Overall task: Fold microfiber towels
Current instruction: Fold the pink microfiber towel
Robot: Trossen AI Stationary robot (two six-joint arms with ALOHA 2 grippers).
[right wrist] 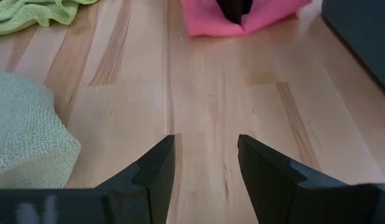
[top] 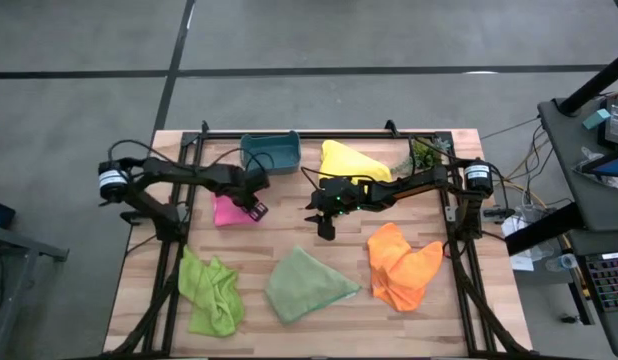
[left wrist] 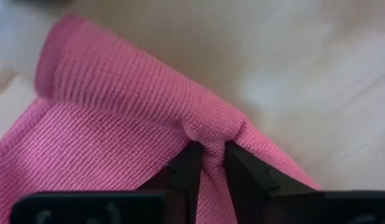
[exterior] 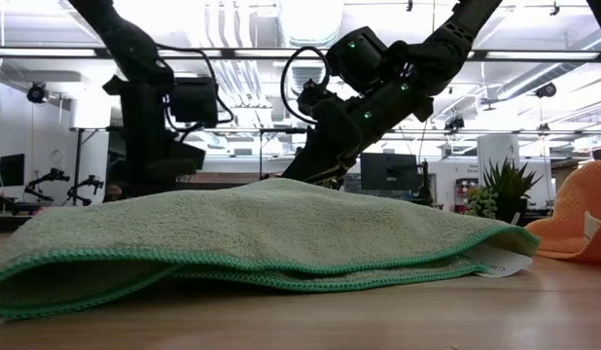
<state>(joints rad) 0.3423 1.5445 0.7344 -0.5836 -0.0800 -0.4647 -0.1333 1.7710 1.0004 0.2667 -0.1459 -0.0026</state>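
Pinching pink towel (left wrist: 118,106) — left pincer (left wrist: 208,165)

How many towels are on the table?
5: pink pinched by the left gripper, yellow at the back, orange on the right, sage front middle, lime front left. None seem hidden.

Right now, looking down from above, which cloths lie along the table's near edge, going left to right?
Lime green towel → pale sage green towel → orange towel.
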